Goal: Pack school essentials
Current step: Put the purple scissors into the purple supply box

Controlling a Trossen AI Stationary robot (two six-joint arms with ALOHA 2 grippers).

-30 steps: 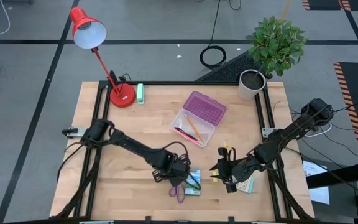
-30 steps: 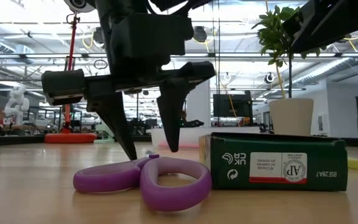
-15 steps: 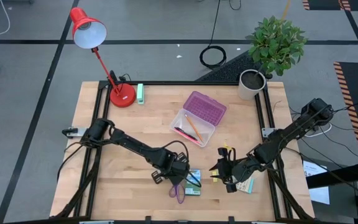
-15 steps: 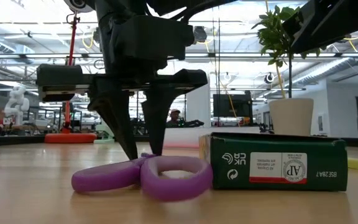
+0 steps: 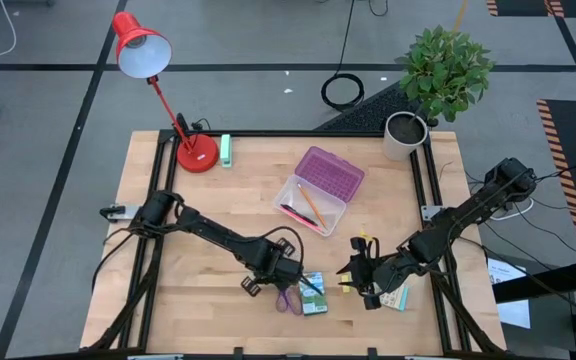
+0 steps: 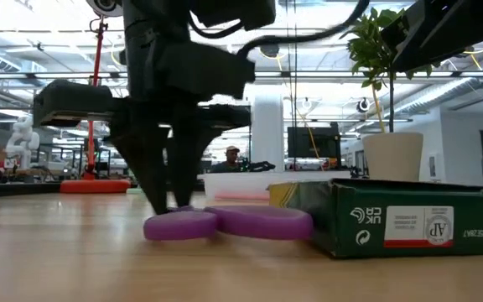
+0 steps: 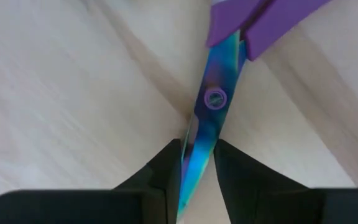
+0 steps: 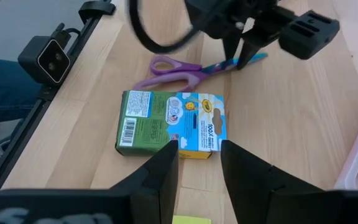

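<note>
The left pincer point(image 7: 197, 168) pinches the scissors' point(image 7: 213, 106) blade, purple handles lying beyond its fingertips

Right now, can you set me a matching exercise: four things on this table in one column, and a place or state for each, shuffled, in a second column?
Things:
1. purple-handled scissors
2. green-and-yellow crayon box
3. clear plastic case with purple lid
4. red desk lamp

Places or states:
A. lying open mid-table, pencils inside
B. standing at the far left corner
C. blade pinched by the left tool
D. lying flat just ahead of the open right tool

Pairs: 1-C, 2-D, 3-A, 4-B
</note>
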